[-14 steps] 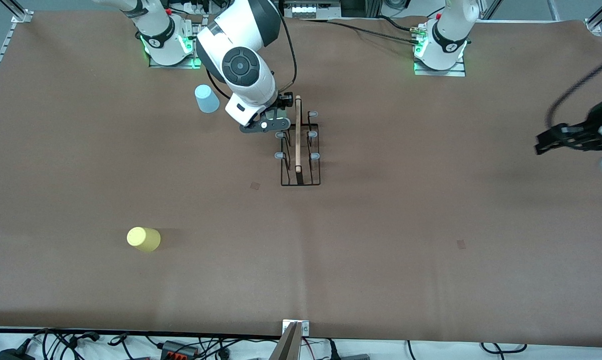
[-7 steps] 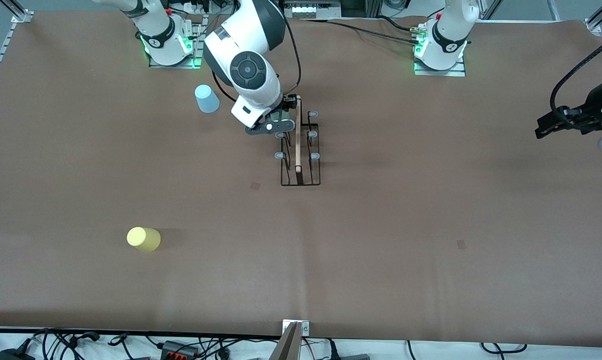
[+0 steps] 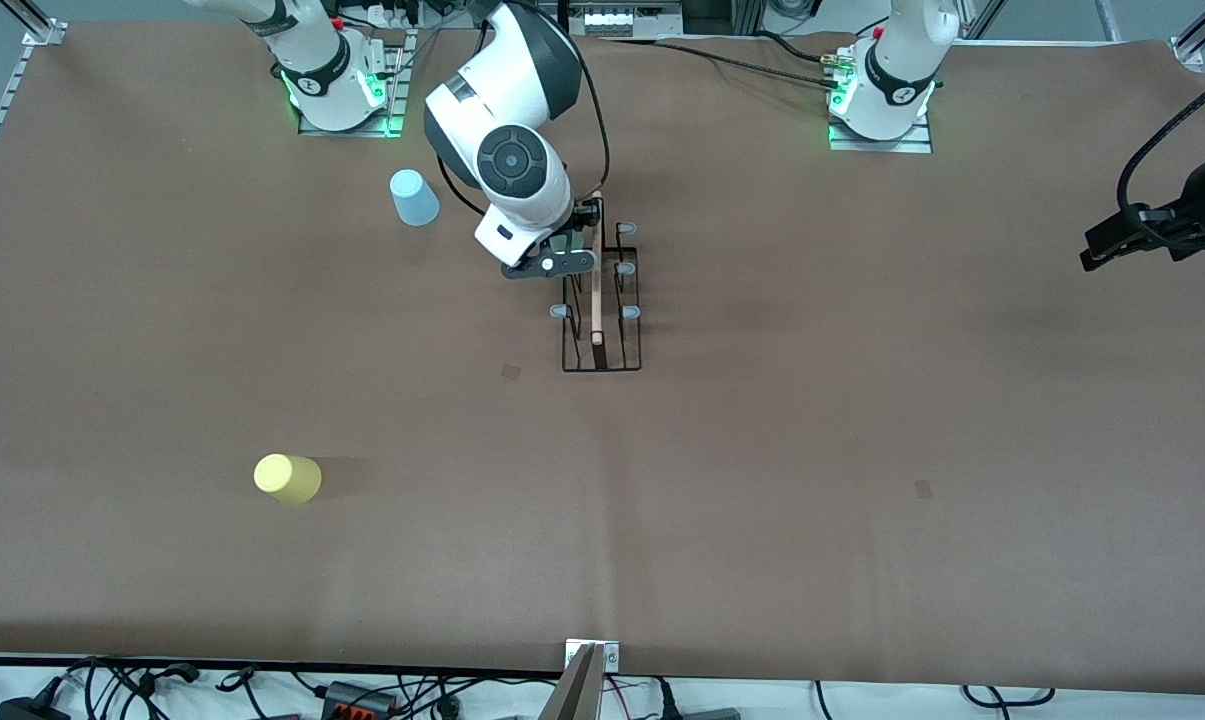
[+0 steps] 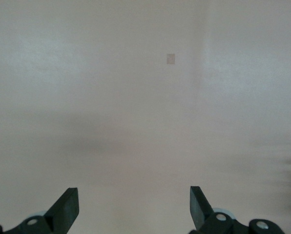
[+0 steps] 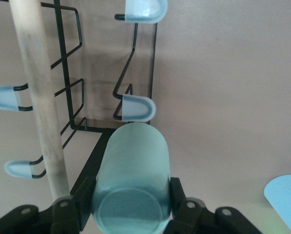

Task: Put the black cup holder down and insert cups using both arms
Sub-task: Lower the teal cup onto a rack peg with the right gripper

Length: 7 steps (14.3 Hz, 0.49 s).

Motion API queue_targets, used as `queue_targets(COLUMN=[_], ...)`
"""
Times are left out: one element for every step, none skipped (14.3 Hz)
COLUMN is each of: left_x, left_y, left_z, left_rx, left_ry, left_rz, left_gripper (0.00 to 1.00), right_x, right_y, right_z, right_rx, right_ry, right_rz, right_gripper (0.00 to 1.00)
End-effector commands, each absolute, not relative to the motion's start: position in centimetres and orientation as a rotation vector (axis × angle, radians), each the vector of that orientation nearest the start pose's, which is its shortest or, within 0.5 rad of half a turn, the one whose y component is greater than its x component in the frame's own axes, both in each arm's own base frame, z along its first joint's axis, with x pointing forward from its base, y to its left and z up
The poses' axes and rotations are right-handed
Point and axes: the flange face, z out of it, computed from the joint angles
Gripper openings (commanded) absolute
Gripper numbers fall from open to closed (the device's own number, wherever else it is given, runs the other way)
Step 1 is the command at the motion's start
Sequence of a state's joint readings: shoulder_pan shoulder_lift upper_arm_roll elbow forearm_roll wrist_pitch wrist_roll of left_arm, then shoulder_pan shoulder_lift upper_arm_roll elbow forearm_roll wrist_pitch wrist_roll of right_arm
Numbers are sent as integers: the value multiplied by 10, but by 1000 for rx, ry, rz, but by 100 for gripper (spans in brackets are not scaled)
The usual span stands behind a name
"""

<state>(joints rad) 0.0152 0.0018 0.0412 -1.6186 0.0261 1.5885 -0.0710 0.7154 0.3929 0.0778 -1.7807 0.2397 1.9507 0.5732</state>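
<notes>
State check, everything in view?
black cup holder: upright on table, pegs bare
mint cup: held over holder, near a peg
right claw: shut on mint cup
left claw: open, empty, waiting
blue cup: upside down on table
yellow cup: on table

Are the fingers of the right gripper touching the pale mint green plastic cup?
Touching. The right wrist view shows the right gripper's black fingers pressed against both sides of the pale mint green plastic cup.

High front camera facing both bases, wrist cameras close, rack (image 3: pixel 600 300) shared
</notes>
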Motion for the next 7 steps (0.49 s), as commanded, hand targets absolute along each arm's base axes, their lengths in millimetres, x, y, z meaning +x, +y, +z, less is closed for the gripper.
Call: queue_targets(left_x=[553, 553, 554, 554, 554, 554, 554], left_y=[34, 35, 35, 36, 34, 34, 34], left_z=[607, 607, 607, 607, 607, 607, 609], left_rx=[-3125, -3124, -3123, -3124, -3125, -3125, -3125], left_ry=[-201, -203, -203, -206, -201, -201, -201], left_rz=[24, 22, 19, 19, 22, 22, 17], left_gripper=[100, 100, 100, 100, 100, 100, 100], right_x=[426, 426, 426, 426, 428, 430, 431], right_y=[460, 461, 460, 460, 459, 456, 455], right_z=[317, 315, 314, 313, 314, 318, 324], right_rx=[-3047, -3047, -3053, -3052, -3057, -3059, -3056], right_ry=[-154, -158, -159, -155, -117, -94, -91], right_rz=[485, 487, 487, 490, 491, 489, 484], right_gripper=[21, 23, 40, 75, 100, 100, 100])
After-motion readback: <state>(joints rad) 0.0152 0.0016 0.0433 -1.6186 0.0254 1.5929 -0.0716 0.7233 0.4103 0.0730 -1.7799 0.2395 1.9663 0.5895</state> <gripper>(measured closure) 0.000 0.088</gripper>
